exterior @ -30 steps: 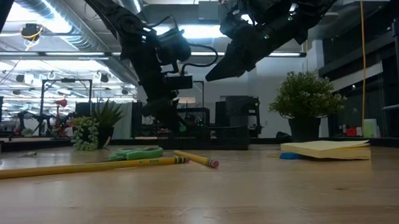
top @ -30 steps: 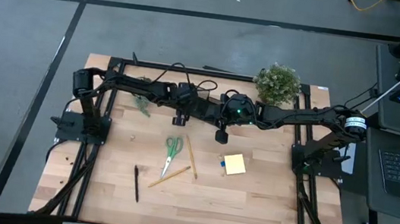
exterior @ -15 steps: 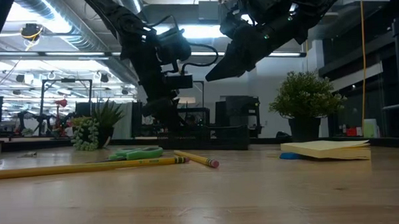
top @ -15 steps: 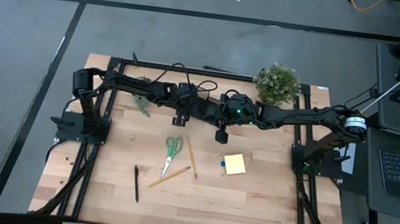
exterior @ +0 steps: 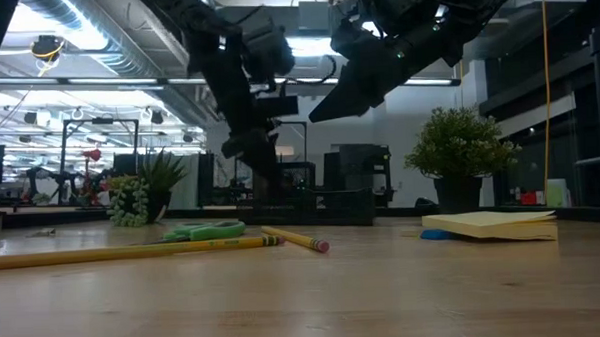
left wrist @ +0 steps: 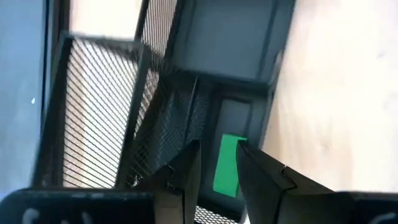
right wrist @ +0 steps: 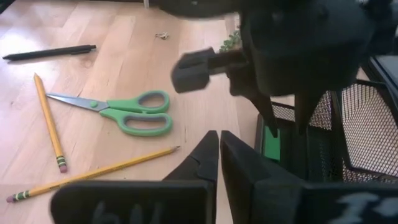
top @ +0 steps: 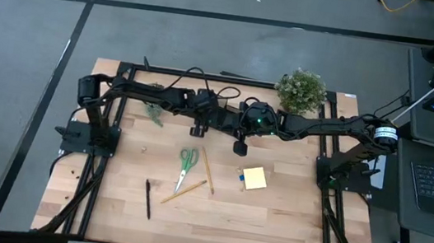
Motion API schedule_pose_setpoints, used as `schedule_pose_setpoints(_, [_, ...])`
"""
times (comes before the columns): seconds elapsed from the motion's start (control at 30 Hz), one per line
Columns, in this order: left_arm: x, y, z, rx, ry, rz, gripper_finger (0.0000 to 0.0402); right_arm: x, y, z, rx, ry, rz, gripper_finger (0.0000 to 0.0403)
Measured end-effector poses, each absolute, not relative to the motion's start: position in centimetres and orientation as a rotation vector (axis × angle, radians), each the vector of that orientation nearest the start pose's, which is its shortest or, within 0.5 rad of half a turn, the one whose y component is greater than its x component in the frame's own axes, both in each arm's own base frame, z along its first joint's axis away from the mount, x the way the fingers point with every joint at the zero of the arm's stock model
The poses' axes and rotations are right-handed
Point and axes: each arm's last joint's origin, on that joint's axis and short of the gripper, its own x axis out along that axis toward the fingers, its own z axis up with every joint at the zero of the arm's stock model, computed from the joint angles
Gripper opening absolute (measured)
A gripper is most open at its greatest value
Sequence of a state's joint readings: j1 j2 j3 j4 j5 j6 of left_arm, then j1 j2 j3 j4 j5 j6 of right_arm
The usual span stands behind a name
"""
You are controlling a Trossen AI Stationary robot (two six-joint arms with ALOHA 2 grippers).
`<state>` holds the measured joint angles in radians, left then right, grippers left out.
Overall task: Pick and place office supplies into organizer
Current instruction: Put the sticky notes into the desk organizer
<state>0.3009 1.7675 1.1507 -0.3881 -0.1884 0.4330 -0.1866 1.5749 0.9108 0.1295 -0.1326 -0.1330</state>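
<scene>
The black mesh organizer (right wrist: 357,127) stands at the table's far middle, under both arms. A small green piece (left wrist: 225,168) lies flat in its low tray. My left gripper (left wrist: 217,146) hangs open just above that piece, touching nothing. My right gripper (right wrist: 219,134) is shut and empty, raised in front of the organizer (exterior: 321,203). Green-handled scissors (top: 187,159), two pencils (top: 208,168), a black pen (top: 148,198), the yellow sticky-note pad (top: 254,177) and a small blue piece (top: 241,175) lie flat on the wood.
A bushy potted plant (top: 300,90) stands at the far edge, right of the organizer. A smaller plant (top: 153,112) stands to its left. Both arms cross above the organizer. Bare wood lies along the near edge (top: 270,228).
My left gripper has risen from the organizer and shifted slightly toward the table's right. The right arm and the items on the table have kept still.
</scene>
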Motion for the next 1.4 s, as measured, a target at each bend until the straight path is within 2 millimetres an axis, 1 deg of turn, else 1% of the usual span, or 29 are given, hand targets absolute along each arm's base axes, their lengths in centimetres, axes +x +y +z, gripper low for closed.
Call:
schedule_pose_setpoints(0.17, [33.4, 10.0, 20.9, 0.33, 1.061, 0.173, 0.0094, 33.0, -5.5, 21.5, -0.032, 0.53, -0.011, 0.0021])
schedule_pose_setpoints(0.27, [32.5, 9.1, 22.6, 0.291, 1.032, 0.118, 0.0086, 33.0, -5.0, 21.5, -0.06, 0.53, 0.01, 0.0021])
schedule_pose_setpoints(0.4, [31.0, 7.8, 24.7, 0.218, 0.945, 0.096, 0.0068, 33.1, -4.0, 21.3, -0.079, 0.545, 0.039, 0.0021])
schedule_pose_setpoints(0.5, [29.8, 6.5, 25.5, 0.191, 0.902, 0.095, 0.0051, 32.6, -3.1, 21.2, -0.104, 0.612, 0.018, 0.0021])
schedule_pose_setpoints(0.53, [29.4, 6.0, 25.6, 0.186, 0.882, 0.095, 0.0044, 32.2, -2.9, 21.5, -0.113, 0.633, 0.0, 0.0021])
schedule_pose_setpoints(0.63, [28.6, 4.4, 25.8, 0.164, 0.8, 0.083, 0.0021, 31.3, -1.9, 22.2, -0.123, 0.672, -0.036, 0.0021])
schedule_pose_setpoints(0.7, [28.3, 3.3, 25.8, 0.158, 0.734, 0.066, 0.0007, 30.8, -1.2, 22.5, -0.129, 0.686, -0.019, 0.0021])
schedule_pose_setpoints(0.83, [27.8, 1.2, 25.9, 0.152, 0.584, 0.026, 0.0003, 30.3, 0.1, 23.3, -0.143, 0.679, 0.022, 0.0021])
schedule_pose_setpoints(0.93, [27.6, -0.1, 25.7, 0.138, 0.489, -0.005, 0.0002, 29.8, 0.9, 23.3, -0.151, 0.712, 0.048, 0.0021])
schedule_pose_setpoints(0.97, [27.5, -0.5, 25.4, 0.133, 0.481, -0.015, 0.0002, 29.6, 1.1, 23.2, -0.154, 0.727, 0.055, 0.0021])
schedule_pose_setpoints(1.07, [27.4, -1.1, 24.7, 0.113, 0.46, -0.03, 0.0003, 29.3, 1.6, 23.4, -0.147, 0.736, 0.068, 0.0021])
schedule_pose_setpoints(1.23, [27.1, -1.2, 23.9, 0.089, 0.469, -0.03, 0.0004, 29.0, 1.9, 24.0, -0.093, 0.719, 0.056, 0.0021])
schedule_pose_setpoints(1.4, [27.1, -1.1, 23.9, 0.08, 0.473, -0.023, 0.0002, 27.7, 1.8, 23.8, -0.026, 0.822, 0.027, 0.0021])
